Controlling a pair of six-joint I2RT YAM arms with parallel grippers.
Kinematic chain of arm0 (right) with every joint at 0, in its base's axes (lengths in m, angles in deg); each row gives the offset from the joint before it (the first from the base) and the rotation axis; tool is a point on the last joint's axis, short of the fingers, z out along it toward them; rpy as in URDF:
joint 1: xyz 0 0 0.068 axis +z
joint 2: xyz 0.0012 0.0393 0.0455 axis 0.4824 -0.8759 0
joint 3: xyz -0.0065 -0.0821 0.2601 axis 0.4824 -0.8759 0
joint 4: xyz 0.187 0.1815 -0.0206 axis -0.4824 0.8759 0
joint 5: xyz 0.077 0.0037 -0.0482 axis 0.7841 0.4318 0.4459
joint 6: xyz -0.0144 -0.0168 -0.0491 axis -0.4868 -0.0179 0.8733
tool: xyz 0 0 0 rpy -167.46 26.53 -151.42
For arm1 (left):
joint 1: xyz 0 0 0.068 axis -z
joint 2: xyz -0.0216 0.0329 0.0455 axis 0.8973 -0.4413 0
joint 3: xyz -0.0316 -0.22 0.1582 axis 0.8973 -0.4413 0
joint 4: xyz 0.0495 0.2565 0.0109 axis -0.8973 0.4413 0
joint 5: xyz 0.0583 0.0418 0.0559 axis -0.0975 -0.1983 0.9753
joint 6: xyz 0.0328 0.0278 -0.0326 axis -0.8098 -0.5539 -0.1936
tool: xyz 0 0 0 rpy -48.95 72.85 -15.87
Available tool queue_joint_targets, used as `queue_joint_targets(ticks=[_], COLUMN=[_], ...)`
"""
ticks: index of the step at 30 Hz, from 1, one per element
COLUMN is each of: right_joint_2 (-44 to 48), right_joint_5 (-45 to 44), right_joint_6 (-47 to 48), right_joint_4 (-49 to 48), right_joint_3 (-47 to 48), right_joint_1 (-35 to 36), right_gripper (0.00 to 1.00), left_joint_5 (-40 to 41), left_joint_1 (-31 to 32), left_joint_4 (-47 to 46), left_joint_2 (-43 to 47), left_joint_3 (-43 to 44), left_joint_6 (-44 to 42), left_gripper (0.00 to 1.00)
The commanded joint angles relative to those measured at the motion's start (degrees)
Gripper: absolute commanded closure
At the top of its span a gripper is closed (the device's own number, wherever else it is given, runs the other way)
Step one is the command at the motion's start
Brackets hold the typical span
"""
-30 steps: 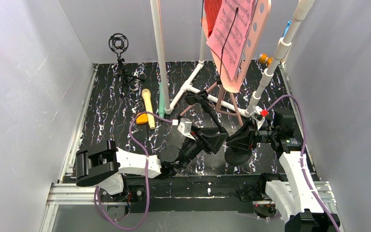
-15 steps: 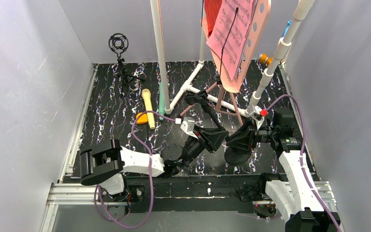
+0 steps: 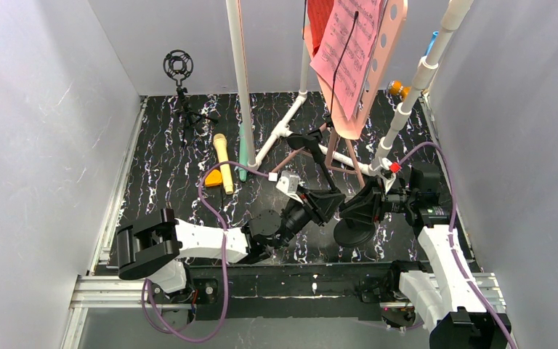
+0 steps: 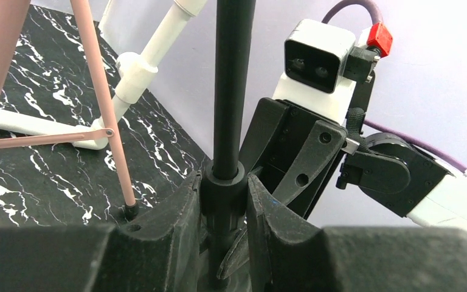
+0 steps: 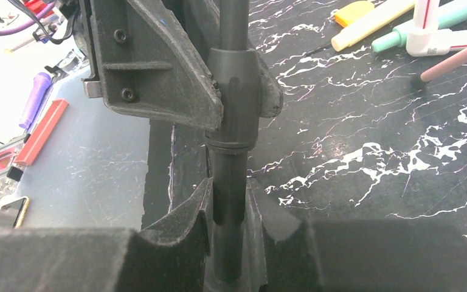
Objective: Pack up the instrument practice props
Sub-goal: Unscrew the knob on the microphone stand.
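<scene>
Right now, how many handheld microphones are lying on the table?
2: the yellow microphone left of centre; the mint-green microphone just right of it. Others may be hidden.

Black marbled bench point(image 3: 160, 167) carrying a yellow microphone point(image 3: 222, 161) beside a green microphone point(image 3: 242, 156), an orange piece point(image 3: 214, 178), a white pipe frame point(image 3: 280, 134), pink tripod legs point(image 4: 104, 109) and a black tripod point(image 3: 185, 113).

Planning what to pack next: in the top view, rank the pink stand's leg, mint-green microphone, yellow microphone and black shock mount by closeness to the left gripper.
From the left gripper:
1. Pink stand's leg, just behind it.
2. Mint-green microphone, off to its left.
3. Yellow microphone, beside that, further left.
4. Black shock mount, far back-left corner.
</scene>
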Motion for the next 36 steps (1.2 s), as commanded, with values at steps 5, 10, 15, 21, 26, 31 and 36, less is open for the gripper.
queue_joint_targets(ticks=[5,10,15,21,26,31,36], right_joint_2=[-1.2,-2.6,-3.9,-4.4,-4.5,-4.3,-4.3], right_joint_5=[4.1,4.3,4.3,4.3,4.3,4.3,4.3], right_joint_6=[-2.2,-3.1,-4.0,-6.2,-6.9,-7.2,-7.5], right_joint_4=[-5.9,-6.2,-6.2,-8.3,-8.8,-9.2,-10.0], right_joint_3=[-0.5,-0.2,-0.1,-1.3,-1.6,-1.8,-1.5], right_joint_1=[1.9,2.8,4.1,5.3,5.4,5.5,5.6], right_gripper=[0.56,0.46,0.38,0.32,0.46,0.76,0.99], left_joint_5=[1.8,-1.9,-3.2,-3.2,-4.0,-5.1,-7.4], left_joint_1=[-0.3,-0.5,-1.0,-2.2,-2.7,-3.0,-3.2], left_joint_4=[3.0,3.1,1.1,-1.7,-2.6,-3.7,-4.9], left_joint_2=[4.0,3.9,4.0,5.2,5.8,5.0,3.4], left_joint_3=[4.4,5.2,4.3,3.3,2.8,2.5,2.4], left_joint_6=[-1.1,-3.2,-4.5,-5.0,-4.9,-3.2,-1.2], left_gripper=[1.00,1.00,1.00,1.00,1.00,1.00,1.00])
